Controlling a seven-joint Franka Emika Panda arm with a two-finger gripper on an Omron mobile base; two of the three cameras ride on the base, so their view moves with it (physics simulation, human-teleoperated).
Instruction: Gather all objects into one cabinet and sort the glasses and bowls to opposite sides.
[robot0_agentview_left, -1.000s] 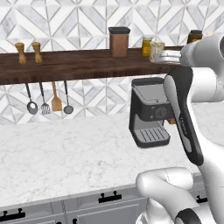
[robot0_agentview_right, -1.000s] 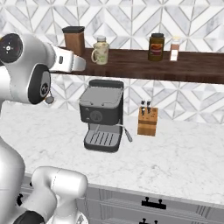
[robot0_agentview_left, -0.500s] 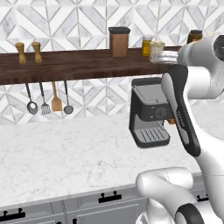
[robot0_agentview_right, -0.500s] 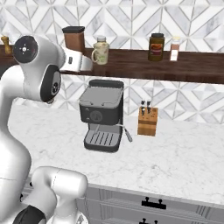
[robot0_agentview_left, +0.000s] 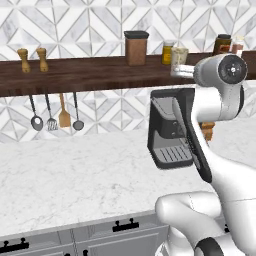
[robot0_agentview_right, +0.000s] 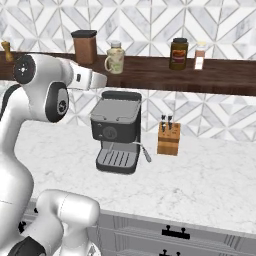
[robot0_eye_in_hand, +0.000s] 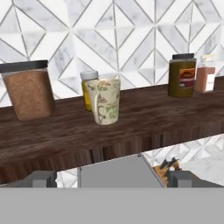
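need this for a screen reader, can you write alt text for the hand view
A cream mug with a faint green pattern stands upright on a dark wooden shelf, straight ahead of the camera. A brown canister stands to its left, a yellow jar just behind it, and a dark jar and a small spice jar to the right, against white diamond tile.

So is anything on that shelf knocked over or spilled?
No, nothing stands out. The cream mug, brown canister, yellow jar and dark jar all stand upright on the wooden shelf.
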